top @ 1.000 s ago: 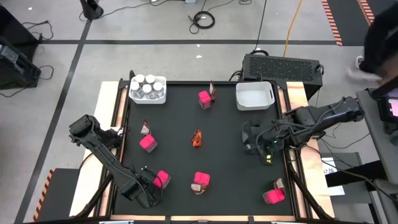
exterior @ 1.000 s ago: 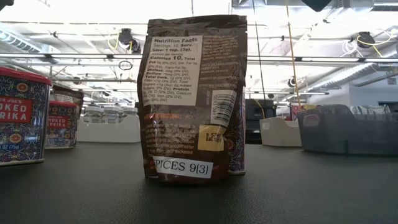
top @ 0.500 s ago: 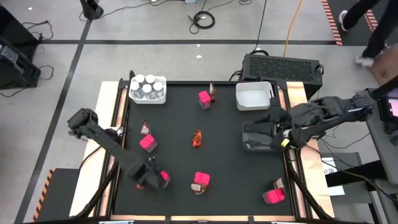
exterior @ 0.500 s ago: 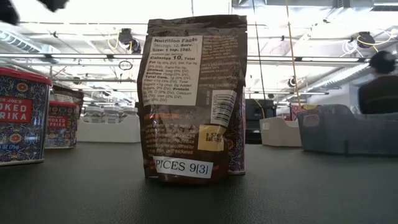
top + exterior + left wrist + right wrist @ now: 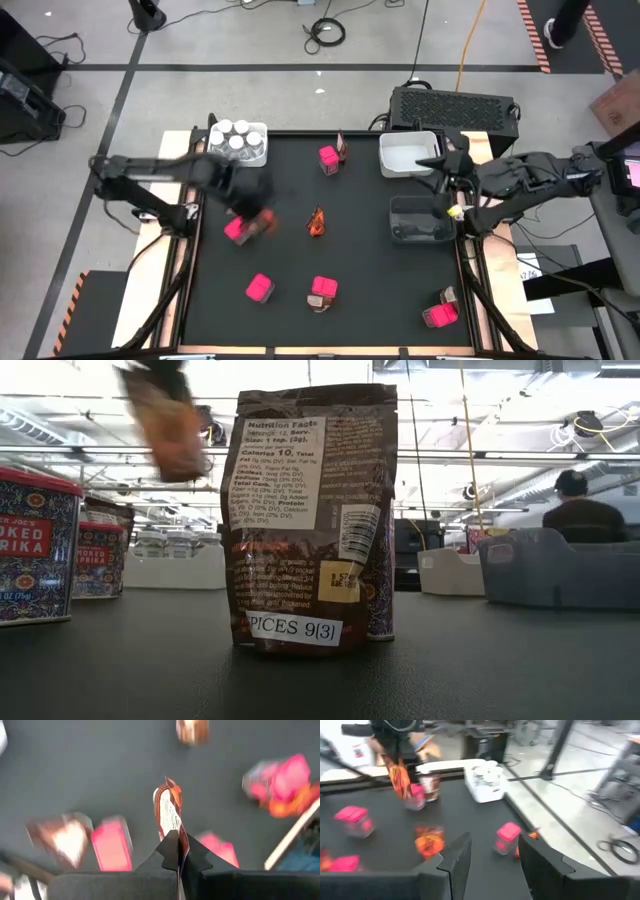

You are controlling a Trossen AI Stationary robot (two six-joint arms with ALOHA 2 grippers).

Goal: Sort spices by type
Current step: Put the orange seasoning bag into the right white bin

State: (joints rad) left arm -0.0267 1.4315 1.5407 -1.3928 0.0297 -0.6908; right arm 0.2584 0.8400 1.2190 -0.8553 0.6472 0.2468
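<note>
A white rectangular plastic bin (image 5: 409, 154) sits far right on the black-topped bench (image 5: 360, 260); a dark translucent rectangular bin (image 5: 420, 220) lies just nearer.

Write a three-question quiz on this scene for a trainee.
1. True or false: the left gripper is shut on a sachet.
2. Where do the jars stand? A: in a white bin. B: in a dark bin. C: loose on the table.
3. How many pink boxes does the high view show?

Key: 1 true; 2 A; 3 five.
</note>
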